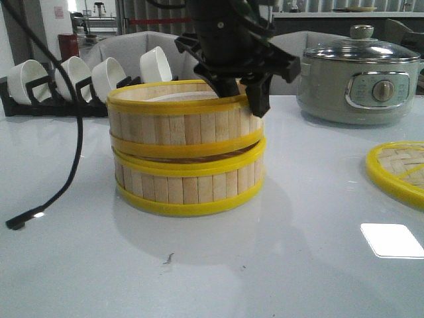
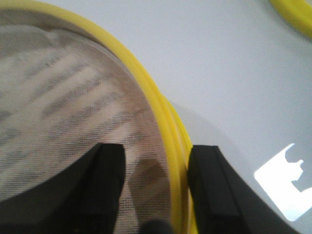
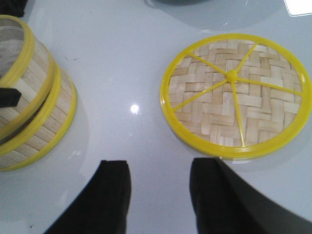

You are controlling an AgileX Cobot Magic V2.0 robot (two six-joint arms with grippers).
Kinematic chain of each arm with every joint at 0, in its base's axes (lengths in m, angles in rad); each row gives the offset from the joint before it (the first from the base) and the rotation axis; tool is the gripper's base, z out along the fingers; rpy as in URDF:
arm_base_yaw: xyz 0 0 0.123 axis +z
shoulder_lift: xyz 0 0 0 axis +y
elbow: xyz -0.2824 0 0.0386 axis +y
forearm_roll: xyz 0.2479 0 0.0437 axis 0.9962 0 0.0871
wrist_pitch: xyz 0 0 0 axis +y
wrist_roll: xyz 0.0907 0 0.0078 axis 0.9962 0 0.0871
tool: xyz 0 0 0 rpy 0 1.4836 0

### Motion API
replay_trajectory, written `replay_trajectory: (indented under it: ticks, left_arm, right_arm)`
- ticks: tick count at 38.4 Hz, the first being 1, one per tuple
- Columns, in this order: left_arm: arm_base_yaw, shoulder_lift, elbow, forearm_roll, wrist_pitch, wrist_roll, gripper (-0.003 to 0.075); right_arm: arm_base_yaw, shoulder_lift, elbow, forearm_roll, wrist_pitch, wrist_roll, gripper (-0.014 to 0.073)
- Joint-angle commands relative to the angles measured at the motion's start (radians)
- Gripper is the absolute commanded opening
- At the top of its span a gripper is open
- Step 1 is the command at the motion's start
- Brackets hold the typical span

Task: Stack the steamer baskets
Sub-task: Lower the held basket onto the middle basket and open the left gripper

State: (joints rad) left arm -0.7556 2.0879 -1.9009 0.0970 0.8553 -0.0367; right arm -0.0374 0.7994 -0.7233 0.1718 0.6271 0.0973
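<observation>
Two steamer baskets stand stacked at the table's middle. The upper basket (image 1: 179, 122) sits slightly askew and tilted on the lower basket (image 1: 192, 185). My left gripper (image 1: 244, 93) straddles the upper basket's right rim. In the left wrist view (image 2: 156, 180) one finger is inside over the white liner (image 2: 63, 97), well apart from the wall. The other finger is outside against the yellow rim (image 2: 170, 141). The jaws are open. My right gripper (image 3: 160, 195) is open and empty over bare table, between the stacked baskets (image 3: 44, 122) and the lid.
The flat woven lid (image 3: 234, 95) lies on the table to the right, also at the front view's right edge (image 1: 401, 169). A grey electric pot (image 1: 358, 76) stands at the back right. A rack of white bowls (image 1: 79, 79) is back left. A black cable (image 1: 73, 152) hangs at the left.
</observation>
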Motion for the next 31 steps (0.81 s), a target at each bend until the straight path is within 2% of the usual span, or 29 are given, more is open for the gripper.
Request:
replay_trajectory:
  ticks: [1, 7, 31]
  left_arm:
    - [0.003, -0.072, -0.077, 0.019, -0.008, -0.005, 0.0454]
    - [0.003, -0.072, -0.124, 0.017, 0.04, -0.008, 0.0454]
    - [-0.017, -0.07, -0.124, -0.119, 0.169, -0.015, 0.0454]
  right_arm:
    - [-0.004, -0.003, -0.037, 0.006, -0.067, -0.013, 0.0412]
    - [-0.004, -0.003, -0.037, 0.006, -0.066, -0.013, 0.0412]
    - [-0.004, -0.003, -0.037, 0.006, -0.065, -0.013, 0.0412]
